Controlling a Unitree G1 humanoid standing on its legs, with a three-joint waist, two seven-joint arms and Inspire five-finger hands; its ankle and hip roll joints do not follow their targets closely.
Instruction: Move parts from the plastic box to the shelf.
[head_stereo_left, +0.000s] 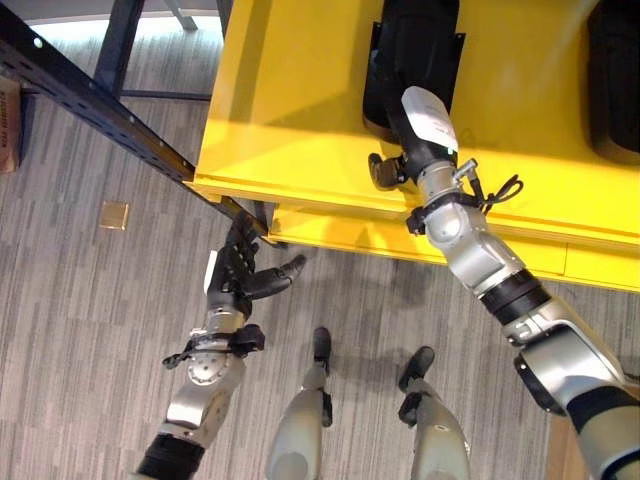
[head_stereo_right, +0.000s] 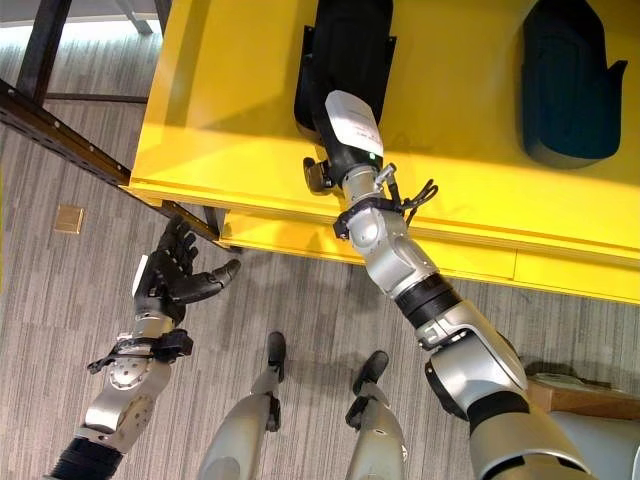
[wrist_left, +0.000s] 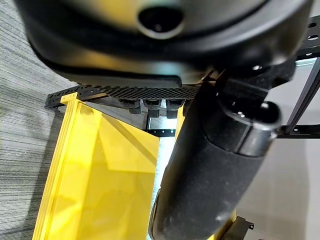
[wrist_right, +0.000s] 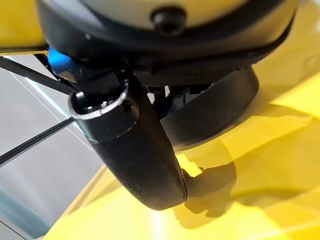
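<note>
Grey wood-grain floor (head_stereo_left: 90, 330) lies nearest me. Above it my left hand (head_stereo_left: 238, 275) hovers with fingers spread loosely and thumb out, holding nothing, just beside the near corner of the yellow shelf and close to a dark perforated shelf rail (head_stereo_left: 90, 100) that runs diagonally away to the left. A small tan square (head_stereo_left: 113, 215) sits on the floor left of that hand. Further on, my right hand (head_stereo_right: 335, 125) reaches over the shelf's near edge and rests against a black part (head_stereo_right: 345, 45) lying there; I cannot tell whether its fingers are curled round it. A second dark part (head_stereo_right: 565, 85) lies further right on the shelf, well apart.
</note>
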